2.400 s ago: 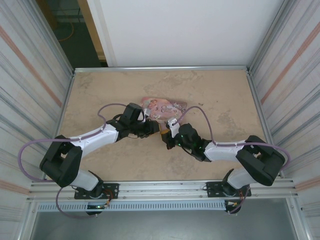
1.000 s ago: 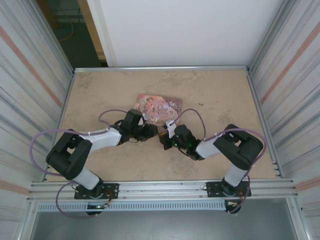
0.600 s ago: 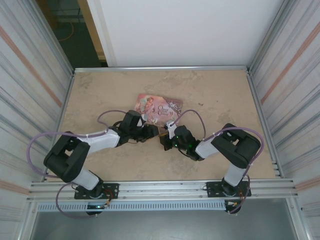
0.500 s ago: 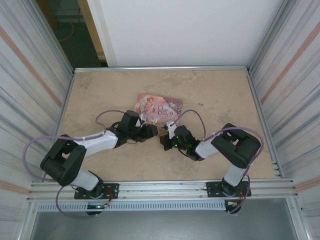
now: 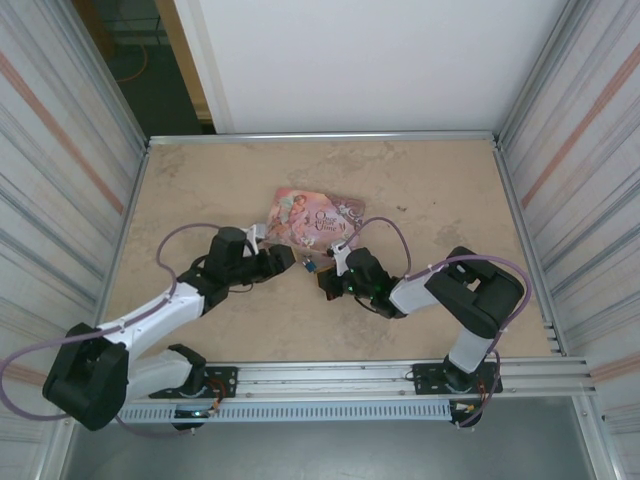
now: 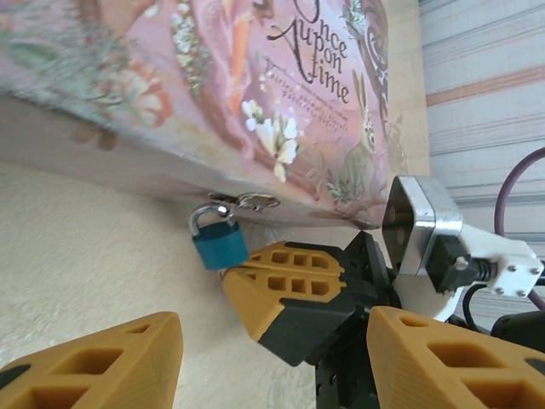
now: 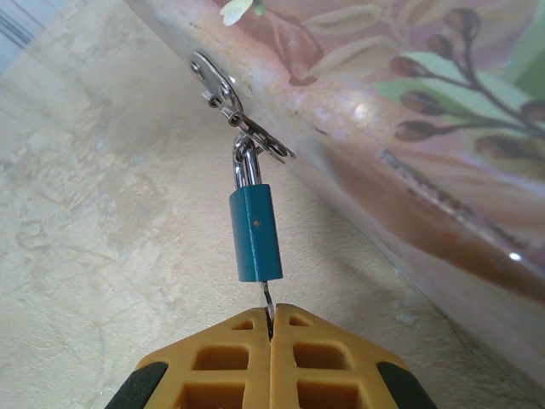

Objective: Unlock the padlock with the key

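The small blue padlock (image 7: 255, 232) hangs by its silvery shackle from the hasp (image 7: 226, 98) on the pink tin's (image 7: 383, 128) front edge. The thin key (image 7: 268, 300) sticks into the padlock's bottom, and my right gripper (image 7: 272, 328) is shut on its other end. In the left wrist view the padlock (image 6: 220, 243) sits just above the right gripper's orange fingers (image 6: 285, 285). My left gripper (image 6: 274, 328) stands open and short of the padlock, with nothing in it. From above, the left gripper (image 5: 288, 256) lies left of the padlock (image 5: 310, 266) and the right gripper (image 5: 326, 277) just right of it.
The pink illustrated tin (image 5: 315, 218) lies flat mid-table behind both grippers. Metal rails (image 5: 320, 135) edge the beige table, with corrugated walls on both sides. Purple cables (image 5: 385, 235) loop over each arm.
My left arm has drawn back to the left, away from the padlock, and its jaws have widened. The right gripper has stayed at the padlock with the key.
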`<control>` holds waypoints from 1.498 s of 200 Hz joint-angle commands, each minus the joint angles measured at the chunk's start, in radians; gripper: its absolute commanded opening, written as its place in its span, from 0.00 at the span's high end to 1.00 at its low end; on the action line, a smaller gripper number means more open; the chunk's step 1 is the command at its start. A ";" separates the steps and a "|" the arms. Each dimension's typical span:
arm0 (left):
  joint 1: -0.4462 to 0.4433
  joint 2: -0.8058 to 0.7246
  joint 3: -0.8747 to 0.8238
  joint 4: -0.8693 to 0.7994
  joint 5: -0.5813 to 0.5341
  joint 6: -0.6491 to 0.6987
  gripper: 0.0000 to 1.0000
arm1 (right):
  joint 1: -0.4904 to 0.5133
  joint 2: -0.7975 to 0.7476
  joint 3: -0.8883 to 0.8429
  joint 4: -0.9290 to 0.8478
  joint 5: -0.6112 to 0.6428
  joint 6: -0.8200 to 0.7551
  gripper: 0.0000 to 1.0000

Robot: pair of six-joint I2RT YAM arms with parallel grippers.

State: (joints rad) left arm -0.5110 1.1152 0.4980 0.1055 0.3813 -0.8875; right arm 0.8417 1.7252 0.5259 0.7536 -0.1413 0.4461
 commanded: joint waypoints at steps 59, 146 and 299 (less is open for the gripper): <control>0.065 0.002 -0.151 0.273 0.129 -0.157 0.40 | -0.033 -0.031 0.067 -0.132 -0.129 0.149 1.00; 0.099 0.115 -0.232 0.551 0.185 -0.252 0.41 | -0.056 -0.066 0.091 -0.166 -0.200 0.299 1.00; 0.102 0.295 -0.238 0.767 0.218 -0.343 0.45 | -0.070 -0.060 0.149 -0.213 -0.261 0.473 1.00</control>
State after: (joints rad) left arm -0.4141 1.3727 0.2668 0.7818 0.5705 -1.1946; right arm 0.7780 1.6840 0.6456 0.5369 -0.3759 0.8833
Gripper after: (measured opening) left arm 0.553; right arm 0.054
